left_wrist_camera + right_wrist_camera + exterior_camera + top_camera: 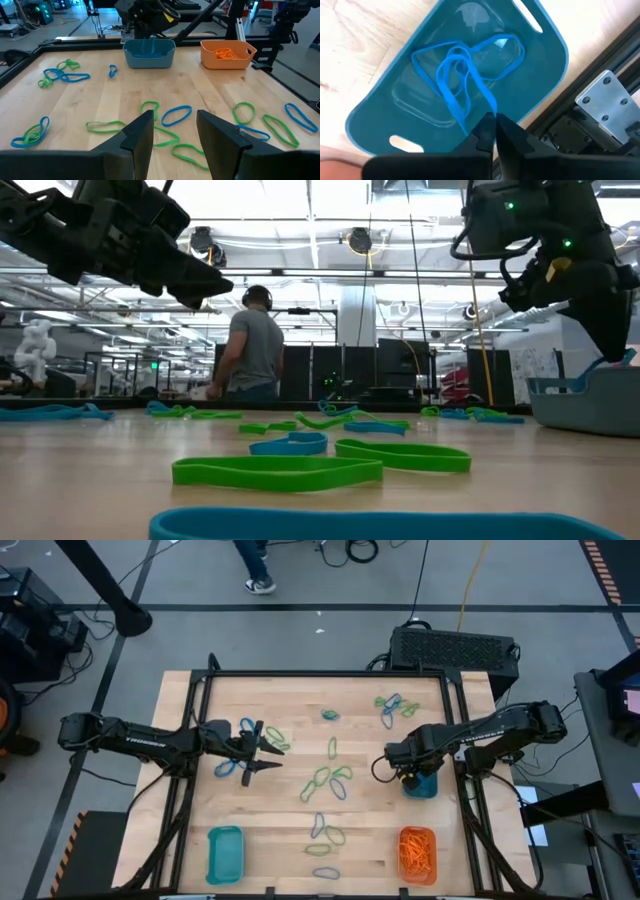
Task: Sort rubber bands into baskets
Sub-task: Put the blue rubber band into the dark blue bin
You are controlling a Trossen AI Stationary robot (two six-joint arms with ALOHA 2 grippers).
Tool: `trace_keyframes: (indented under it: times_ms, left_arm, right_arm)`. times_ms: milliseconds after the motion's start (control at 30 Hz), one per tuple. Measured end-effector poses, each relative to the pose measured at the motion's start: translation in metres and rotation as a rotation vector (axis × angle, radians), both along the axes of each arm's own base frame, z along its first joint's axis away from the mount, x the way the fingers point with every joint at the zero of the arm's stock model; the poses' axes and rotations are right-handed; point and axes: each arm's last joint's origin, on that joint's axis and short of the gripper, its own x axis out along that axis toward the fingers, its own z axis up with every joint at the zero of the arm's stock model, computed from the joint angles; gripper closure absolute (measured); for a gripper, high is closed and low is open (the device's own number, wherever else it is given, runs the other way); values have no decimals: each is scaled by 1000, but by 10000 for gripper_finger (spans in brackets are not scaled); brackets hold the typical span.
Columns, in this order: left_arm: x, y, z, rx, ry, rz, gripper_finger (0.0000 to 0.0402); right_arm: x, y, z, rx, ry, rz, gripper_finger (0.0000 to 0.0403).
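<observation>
My right gripper (492, 119) points steeply down over the teal basket (424, 786) at the table's right side, shut on a blue rubber band (465, 75) that lies mostly in that basket (540, 60). In the low view the band (604, 370) rises from the basket's rim to the fingers. My left gripper (262, 752) hovers open at the table's left middle, nothing between its fingers (175, 120). Loose green and blue bands (326, 780) lie flat across the table's middle and far right (394, 706). The orange basket (418, 852) holds orange bands. My right gripper pinches one strand of the blue band (488, 102) between its two fingertips, coming from above and pointing down. That strand runs up to the fingers, while the band's loops rest on the floor of the teal basket.
A second teal basket (225, 853) stands at the near left. Black frame rails (600, 100) run close beside the right basket. More bands lie under and around my left gripper (246, 728). A person (252, 345) stands beyond the far edge.
</observation>
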Motion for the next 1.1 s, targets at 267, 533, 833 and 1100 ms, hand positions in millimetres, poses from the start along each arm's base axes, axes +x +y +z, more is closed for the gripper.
trace_keyframes:
  times_ms: [267, 533, 833, 1100]
  left_arm:
    - [-2, 1, -8, 6, 82, 46, 244]
    - [0, 2, -6, 10, 49, 53, 244]
    - [20, 3, -23, -27, 125, 62, 244]
    - [44, 4, -29, -65, 182, 15, 244]
  right_arm:
    - [-1, 0, 0, -4, 8, -15, 320]
    - [0, -3, 4, -4, 15, -22, 257]
    - [25, -23, 33, -73, -195, -57, 259]
    - [49, -71, 31, -94, -510, -37, 287]
